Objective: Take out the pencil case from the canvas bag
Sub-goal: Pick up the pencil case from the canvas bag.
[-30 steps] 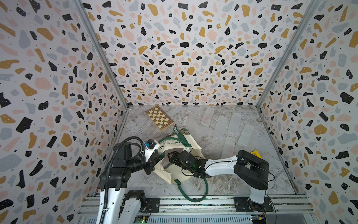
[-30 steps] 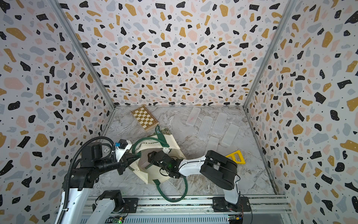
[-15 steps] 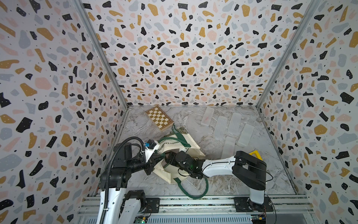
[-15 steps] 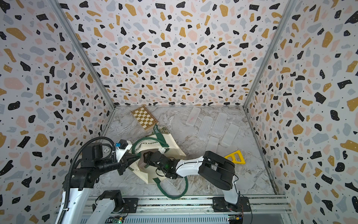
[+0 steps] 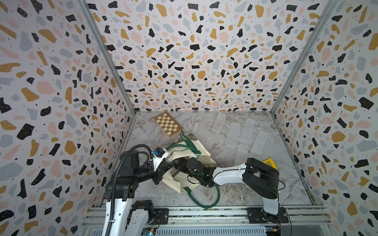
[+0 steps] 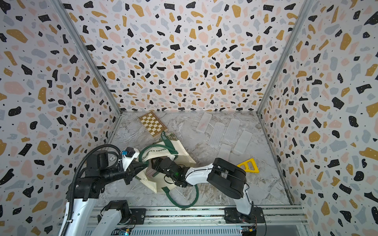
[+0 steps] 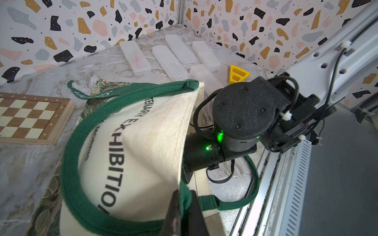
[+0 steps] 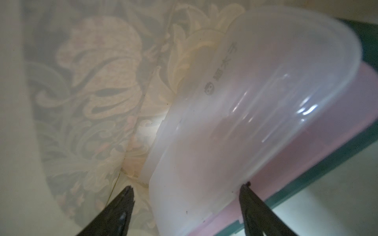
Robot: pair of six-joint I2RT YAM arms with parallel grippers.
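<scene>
Overhead pair; wrist views close to canvas bag [image 7: 143, 132].

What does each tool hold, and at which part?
The left tool pinches the canvas bag at its mouth rim; the right tool holds nothing, open around the pencil case.

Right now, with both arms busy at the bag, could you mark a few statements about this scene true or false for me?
1. The left claw is clamped on the rim of the canvas bag. True.
2. The chessboard lies on the table, outside the bag. True.
3. The right claw hangs above the chessboard. False: it is inside the bag, open, with the translucent pencil case between its tips.
4. The yellow triangle sits inside the bag. False: it lies on the table, away from the bag.
</scene>
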